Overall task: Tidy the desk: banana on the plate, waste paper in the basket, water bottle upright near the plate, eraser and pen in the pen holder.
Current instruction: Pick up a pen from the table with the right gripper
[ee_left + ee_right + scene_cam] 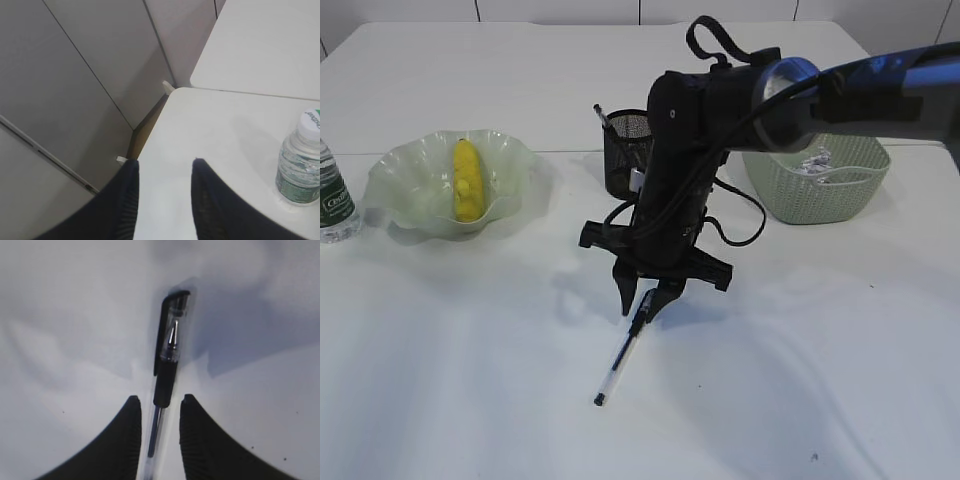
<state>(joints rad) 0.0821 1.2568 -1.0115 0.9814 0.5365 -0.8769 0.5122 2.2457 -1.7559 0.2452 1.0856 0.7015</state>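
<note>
A clear pen with a black cap (pixel 620 355) lies on the white table; it also shows in the right wrist view (pixel 167 355). My right gripper (pixel 640 305) points down over its capped end, open, one finger on each side of the barrel (pixel 159 399), not touching it. The banana (pixel 467 180) lies on the pale green plate (pixel 405 170). The water bottle (pixel 332 200) stands upright left of the plate and shows in the left wrist view (pixel 300 165). My left gripper (pixel 165 165) is open and empty at the table's left corner. The black mesh pen holder (pixel 623 150) stands behind the right arm. The eraser is not in view.
A green woven basket (pixel 840 190) with crumpled paper (pixel 815 160) in it stands at the right. The right arm reaches across the middle and hides part of the pen holder. The table's left edge and a grey wall (pixel 75 75) show in the left wrist view.
</note>
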